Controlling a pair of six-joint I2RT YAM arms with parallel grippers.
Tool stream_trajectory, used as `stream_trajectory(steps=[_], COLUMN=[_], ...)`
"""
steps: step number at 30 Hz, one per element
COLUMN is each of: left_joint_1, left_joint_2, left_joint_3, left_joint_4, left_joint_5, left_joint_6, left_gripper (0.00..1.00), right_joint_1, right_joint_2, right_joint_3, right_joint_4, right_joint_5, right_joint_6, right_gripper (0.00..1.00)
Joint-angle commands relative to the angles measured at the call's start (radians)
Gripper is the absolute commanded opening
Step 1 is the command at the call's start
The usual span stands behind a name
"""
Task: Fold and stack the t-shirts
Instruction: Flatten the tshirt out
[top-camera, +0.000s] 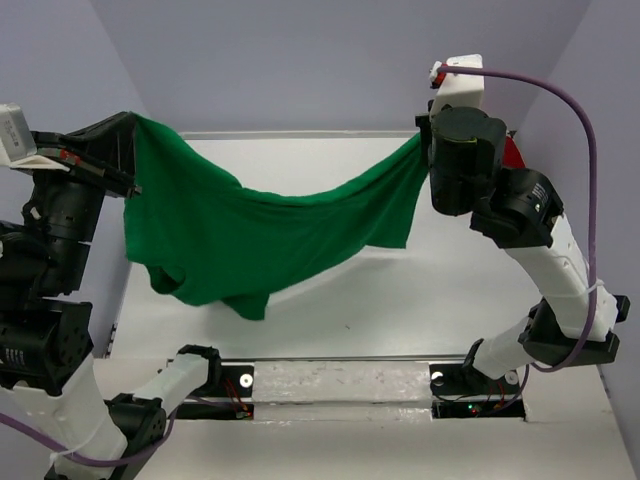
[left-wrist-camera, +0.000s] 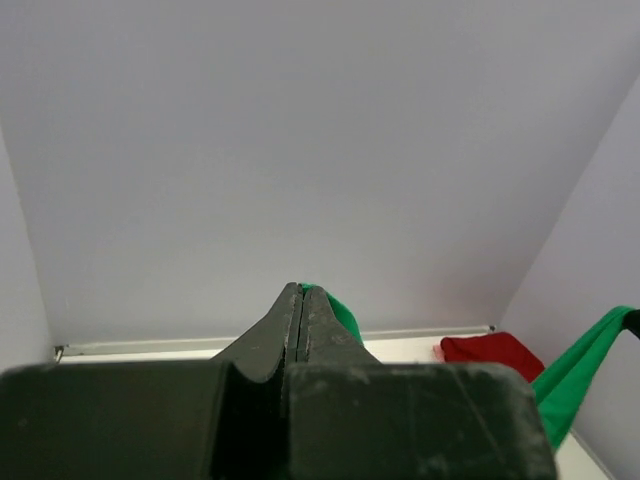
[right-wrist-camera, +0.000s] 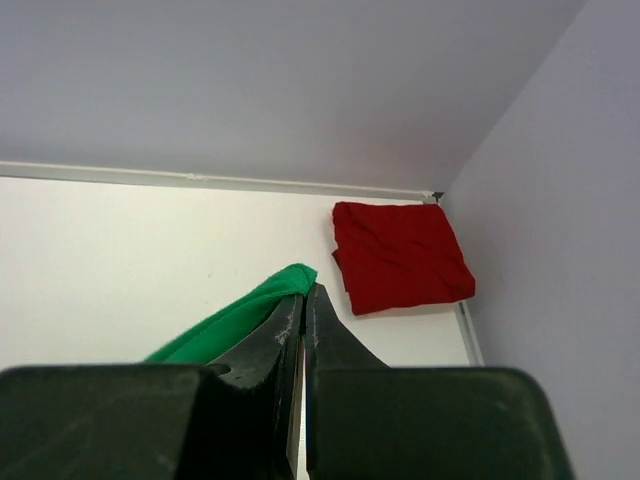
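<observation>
Bright green t-shirt (top-camera: 260, 235): unfolded, hanging in air, stretched wide between two raised corners, middle sagging. Dark red t-shirt (right-wrist-camera: 398, 255): folded square (slightly wrinkled), flat in far right corner of surface (right-wrist-camera: 150, 250).

From above, the dark red shirt (top-camera: 512, 153) is almost fully hidden behind the right arm (top-camera: 480, 180); only a small red corner shows. The fingertips of the right gripper can hardly be seen there, because its wrist covers them. The left arm (top-camera: 50, 250) is cut off by the picture's left edge. In the wrist views, the bodies of the left gripper (left-wrist-camera: 302, 295) and the right gripper (right-wrist-camera: 303, 297) hide most of the green cloth.
</observation>
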Motion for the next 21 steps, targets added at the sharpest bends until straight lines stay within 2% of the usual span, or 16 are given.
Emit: stream_trajectory(steps=[1,4,9,14,17,21], left_joint_1=[-0.003,-0.003,-0.003,-0.003,-0.003,-0.005], left_joint_2=[0.032,0.069,0.173,0.201,0.204,0.166], left_joint_3=[0.016,0.049,0.077,0.117,0.163,0.140], left_joint_4=[0.022,0.019,-0.009,0.034,0.035,0.049], left_joint_5=[0.020,0.029,0.000,0.046,0.106,0.105], left_joint_6=[-0.020,-0.020,-0.003,-0.011,-0.026,-0.036], left_gripper=[0.00,0.00,0.00,0.00,0.00,0.00], right_joint_1=[0.061,0.080,0.080,0.080,0.080,0.080], right_joint_2=[0.001,0.022,0.065,0.168,0.157,0.093], right_joint_3=[0.043,0.027,-0.016,0.095,0.084,0.026], right_joint_4=[0.086,0.195,0.253,0.287,0.348,0.398], right_joint_5=[0.210,0.250,0.194,0.189,0.189,0.200], right_joint_6=[-0.065,-0.178,-0.186,-0.264,-0.307,-0.343], right_gripper=[0.00,0.00,0.00,0.00,0.00,0.00])
